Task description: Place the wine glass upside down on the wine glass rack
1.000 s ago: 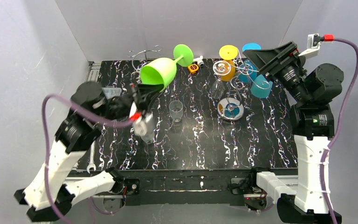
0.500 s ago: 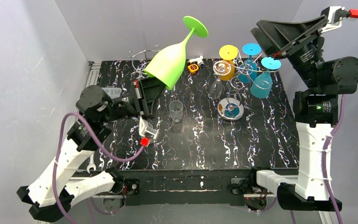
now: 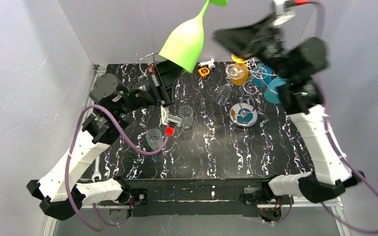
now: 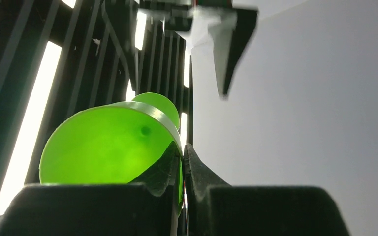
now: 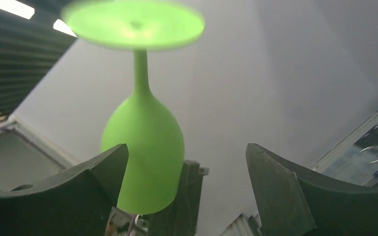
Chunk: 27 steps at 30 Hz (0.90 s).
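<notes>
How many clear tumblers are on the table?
2. One clear tumbler stands mid-table. The other stands left of it and nearer the front edge. The arms cover part of the surface, so another could be hidden.

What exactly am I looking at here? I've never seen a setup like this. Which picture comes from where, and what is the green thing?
These are two robot arms bolted at the near edge of a black marbled table. The wide picture comes from a fixed camera above and behind the arms. The other two come from small cameras on each wrist, so each one shows its own fingers.

The left gripper is pinched shut on the rim of a green wine glass, which it holds high with the foot up. The right gripper is open and faces the glass, apart from it.

On the table stand a clear cup, a second clear cup and a wire rack. An orange glass and a blue glass hang on the rack.
</notes>
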Motion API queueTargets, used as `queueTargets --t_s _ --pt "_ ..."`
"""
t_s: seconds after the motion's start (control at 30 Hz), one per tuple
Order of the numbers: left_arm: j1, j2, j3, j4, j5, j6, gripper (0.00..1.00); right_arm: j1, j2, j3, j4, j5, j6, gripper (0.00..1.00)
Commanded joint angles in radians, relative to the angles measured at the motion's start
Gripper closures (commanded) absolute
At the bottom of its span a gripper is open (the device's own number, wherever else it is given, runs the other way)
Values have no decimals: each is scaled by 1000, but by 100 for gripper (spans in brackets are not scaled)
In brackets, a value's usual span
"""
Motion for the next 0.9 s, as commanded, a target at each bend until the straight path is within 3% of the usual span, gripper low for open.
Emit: queueTargets --t_s 0.0,0.33,0.5,0.73,0.77,0.8,0.87 --pt "-25 49 23 38 -4 86 100 327 65 58 -99 164 -290 2" --pt "-34 -31 -94 42 -89 45 100 384 34 -99 147 173 -206 2" --pt "-33 -71 -152 42 -74 69 100 469 76 -100 168 217 -222 2" --pt "-33 -109 -215 -4 -70 118 98 515 46 -130 158 285 -268 26" --pt "-34 -123 -225 -13 -64 109 90 515 27 -137 134 304 -295 27" --pt "-34 -138 -242 -17 -58 102 75 515 7 -143 113 325 -315 28" --pt "-34 -180 -293 -26 -57 95 34 515 -31 -152 60 355 -357 30"
